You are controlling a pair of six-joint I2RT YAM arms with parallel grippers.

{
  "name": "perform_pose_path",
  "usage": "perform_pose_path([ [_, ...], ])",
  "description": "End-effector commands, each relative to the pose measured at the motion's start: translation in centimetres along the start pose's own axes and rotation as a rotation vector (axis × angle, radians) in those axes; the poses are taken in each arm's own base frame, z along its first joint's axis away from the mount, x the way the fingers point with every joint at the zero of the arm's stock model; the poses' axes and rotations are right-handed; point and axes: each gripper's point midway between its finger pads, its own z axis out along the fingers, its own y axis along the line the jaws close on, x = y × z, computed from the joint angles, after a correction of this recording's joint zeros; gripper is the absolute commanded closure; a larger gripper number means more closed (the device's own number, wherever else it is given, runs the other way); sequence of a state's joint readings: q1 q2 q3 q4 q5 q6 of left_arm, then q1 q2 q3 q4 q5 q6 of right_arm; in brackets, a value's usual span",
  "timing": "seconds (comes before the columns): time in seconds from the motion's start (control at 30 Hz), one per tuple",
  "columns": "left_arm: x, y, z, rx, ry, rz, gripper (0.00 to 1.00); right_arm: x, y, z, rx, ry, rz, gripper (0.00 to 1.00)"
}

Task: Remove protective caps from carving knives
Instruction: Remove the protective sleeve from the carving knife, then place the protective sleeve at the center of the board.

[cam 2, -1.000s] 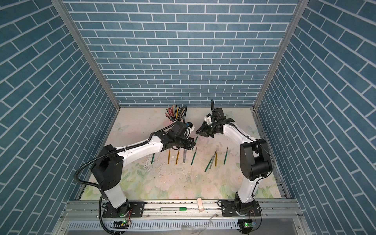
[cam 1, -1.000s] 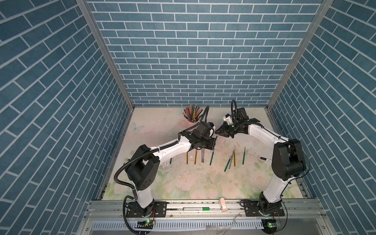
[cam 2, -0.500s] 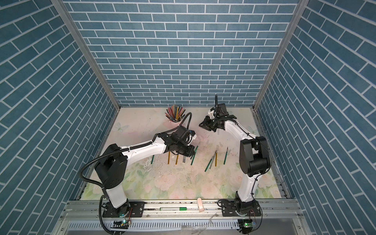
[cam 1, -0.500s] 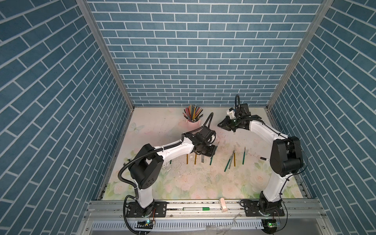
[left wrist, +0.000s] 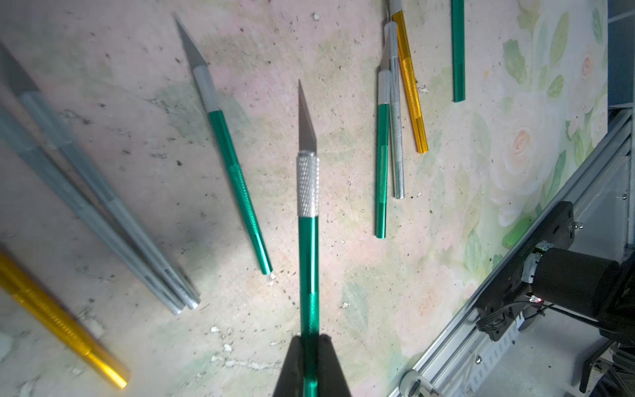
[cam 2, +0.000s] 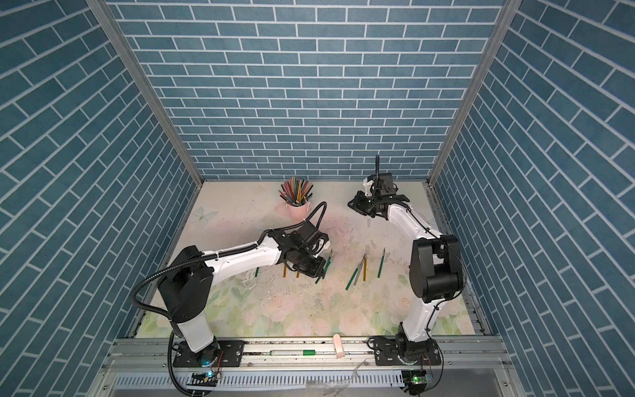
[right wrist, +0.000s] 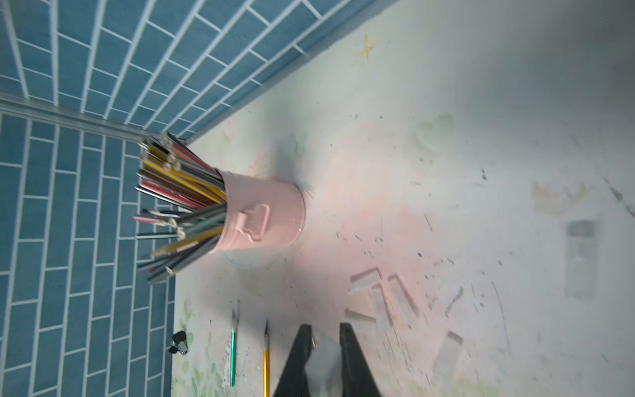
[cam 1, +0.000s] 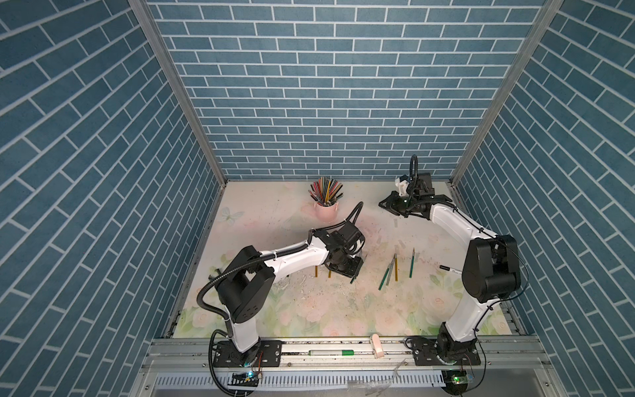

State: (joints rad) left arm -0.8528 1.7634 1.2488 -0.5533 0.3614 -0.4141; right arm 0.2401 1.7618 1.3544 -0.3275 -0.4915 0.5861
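Bare-bladed green carving knife [left wrist: 308, 240] clamped by its handle in the closed left fingers [left wrist: 292, 367], low over mid-bench [left wrist: 343, 275] among other knives [left wrist: 237, 172], whitish protective cap [right wrist: 324, 357] pinched in the right fingers [right wrist: 299, 357] at far right, loose caps [right wrist: 395, 295] lying nearby, pink pencil cup [right wrist: 268, 220] far centre

The cup [cam 1: 325, 211] holding pencils [cam 1: 324, 190] stands on the table [cam 1: 261, 213] near the back wall [cam 1: 326, 103], at centre. Loose caps [cam 1: 396, 222] lie to its right. Knives [cam 1: 411, 264] lie in a row before the cup, across mid-table. A marker [cam 1: 450, 269] lies right of them.
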Motion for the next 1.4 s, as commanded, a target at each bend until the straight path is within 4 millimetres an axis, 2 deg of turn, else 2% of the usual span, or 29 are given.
perform_pose_path([
  [0.0,-0.9,2.1,-2.3,-0.047,-0.083,-0.052,1.00,3.4,-1.3,-1.0,0.063,0.055,-0.033,0.94],
  [0.23,-0.7,7.1,-5.6,-0.129,-0.160,-0.148,1.00,11.3,-2.7,1.2,0.129,0.220,-0.067,0.92],
  [0.43,-0.1,11.1,-7.7,-0.171,-0.200,-0.242,1.00,14.7,-3.6,2.3,0.164,0.278,-0.068,0.86],
  [0.67,0.7,14.4,-8.5,-0.231,-0.212,-0.320,1.00,16.4,-4.6,2.9,0.208,0.308,-0.073,0.70],
  [0.77,0.9,15.2,-8.4,-0.242,-0.220,-0.353,1.00,16.5,-4.9,2.7,0.235,0.305,-0.081,0.53],
  [0.87,0.9,15.8,-8.4,-0.258,-0.227,-0.369,1.00,16.3,-4.9,2.4,0.247,0.293,-0.080,0.31],
  [1.07,1.0,16.8,-8.0,-0.287,-0.220,-0.384,1.00,15.7,-5.2,1.5,0.285,0.251,-0.088,0.05],
  [1.13,1.0,17.1,-7.6,-0.297,-0.215,-0.394,1.00,15.4,-5.2,1.1,0.289,0.229,-0.097,0.02],
  [1.37,1.0,17.9,-6.7,-0.319,-0.205,-0.422,1.00,15.1,-3.9,0.6,0.241,0.223,-0.119,0.02],
])
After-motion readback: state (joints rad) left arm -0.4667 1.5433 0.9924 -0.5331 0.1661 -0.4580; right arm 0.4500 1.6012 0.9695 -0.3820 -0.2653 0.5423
